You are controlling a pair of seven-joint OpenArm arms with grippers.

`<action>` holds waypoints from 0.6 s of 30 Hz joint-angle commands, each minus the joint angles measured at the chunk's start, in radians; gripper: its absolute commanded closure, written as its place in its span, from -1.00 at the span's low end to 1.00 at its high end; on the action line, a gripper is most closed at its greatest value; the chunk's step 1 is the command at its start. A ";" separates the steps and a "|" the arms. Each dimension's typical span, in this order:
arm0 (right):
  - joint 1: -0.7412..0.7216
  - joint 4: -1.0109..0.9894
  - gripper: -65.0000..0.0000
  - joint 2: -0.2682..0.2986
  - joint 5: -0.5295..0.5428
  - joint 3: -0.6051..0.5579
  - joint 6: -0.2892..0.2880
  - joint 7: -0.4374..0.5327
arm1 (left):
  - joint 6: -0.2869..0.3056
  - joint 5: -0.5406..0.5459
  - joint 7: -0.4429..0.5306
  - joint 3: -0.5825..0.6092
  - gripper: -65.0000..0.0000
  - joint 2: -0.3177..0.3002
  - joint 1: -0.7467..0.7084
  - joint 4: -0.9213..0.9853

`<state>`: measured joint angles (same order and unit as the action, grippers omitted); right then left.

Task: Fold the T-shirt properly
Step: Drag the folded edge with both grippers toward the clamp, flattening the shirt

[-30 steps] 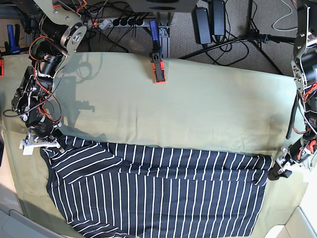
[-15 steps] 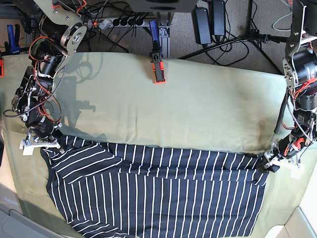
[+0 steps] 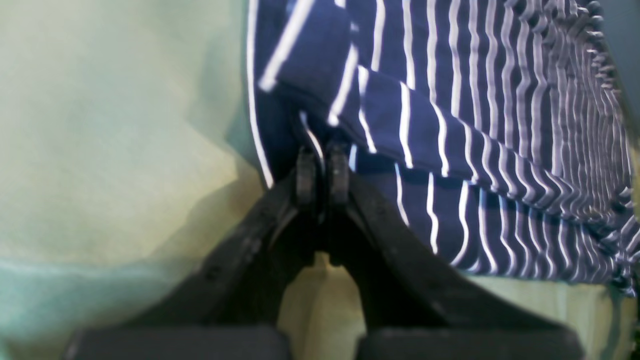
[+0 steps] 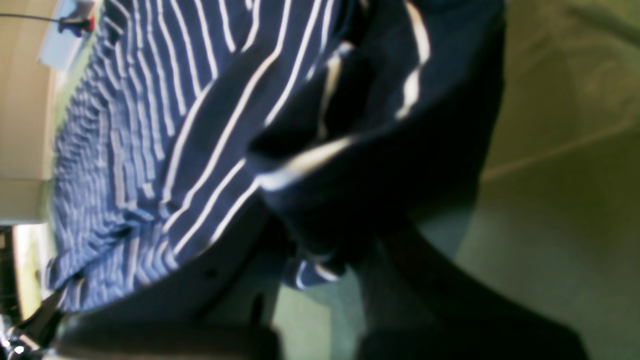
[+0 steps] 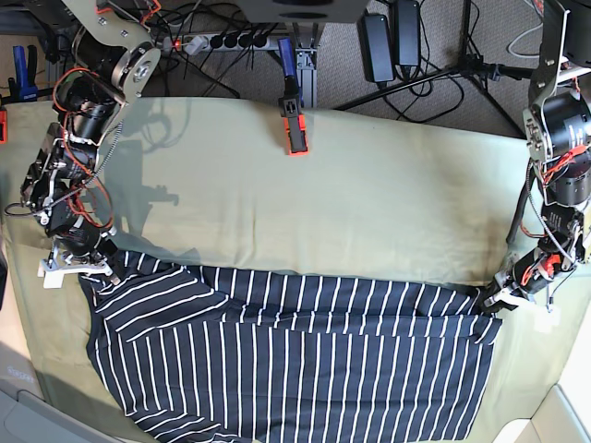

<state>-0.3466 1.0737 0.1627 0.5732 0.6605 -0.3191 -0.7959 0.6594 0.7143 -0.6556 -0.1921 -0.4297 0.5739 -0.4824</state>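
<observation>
Left wrist view shows my left gripper (image 3: 320, 170) pinching only the T-shirt (image 5: 295, 360) hem edge; right gripper (image 4: 325, 240) clamps fabric too. Lifting unevenly could slip that thin bite.

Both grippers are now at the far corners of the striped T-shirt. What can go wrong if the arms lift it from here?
1. The left gripper pinches only a thin edge of the T-shirt, so the fabric may slip out.
2. The right gripper holds a bunched wad, perhaps several layers, so the fold may come out crooked.
3. The T-shirt's near hem lies on the green cloth; it could drag and crease.
</observation>
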 commanded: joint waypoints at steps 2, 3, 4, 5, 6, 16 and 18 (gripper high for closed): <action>-0.021 0.021 1.00 0.031 0.036 -0.001 -0.056 -0.029 | 0.039 0.126 -0.085 -0.003 1.00 -0.039 0.029 -0.015; -0.021 0.021 1.00 0.039 0.038 -0.001 -0.060 -0.049 | 0.039 0.197 -0.138 -0.003 1.00 -0.051 0.029 -0.016; -0.021 0.021 1.00 0.047 0.042 -0.001 -0.063 -0.072 | 0.039 0.266 -0.188 -0.003 1.00 -0.065 0.029 -0.016; -0.021 0.023 1.00 0.056 0.051 -0.001 -0.064 -0.095 | 0.039 0.320 -0.229 -0.003 1.00 -0.079 0.029 -0.016; -0.021 0.028 1.00 0.063 0.061 -0.001 -0.068 -0.117 | 0.039 0.357 -0.261 -0.003 1.00 -0.093 0.029 -0.016; -0.018 0.105 1.00 0.092 0.100 -0.001 -0.074 -0.243 | 0.039 0.460 -0.372 -0.003 1.00 -0.186 0.020 -0.017; -0.007 0.108 1.00 0.092 0.101 -0.001 -0.074 -0.259 | 0.039 0.483 -0.381 -0.003 1.00 -0.199 0.008 -0.017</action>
<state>-0.3355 1.1614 0.2363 0.6586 0.6586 -0.3290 -1.0637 0.6651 1.1805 -1.0489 -0.1913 -0.6029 0.5598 -0.4835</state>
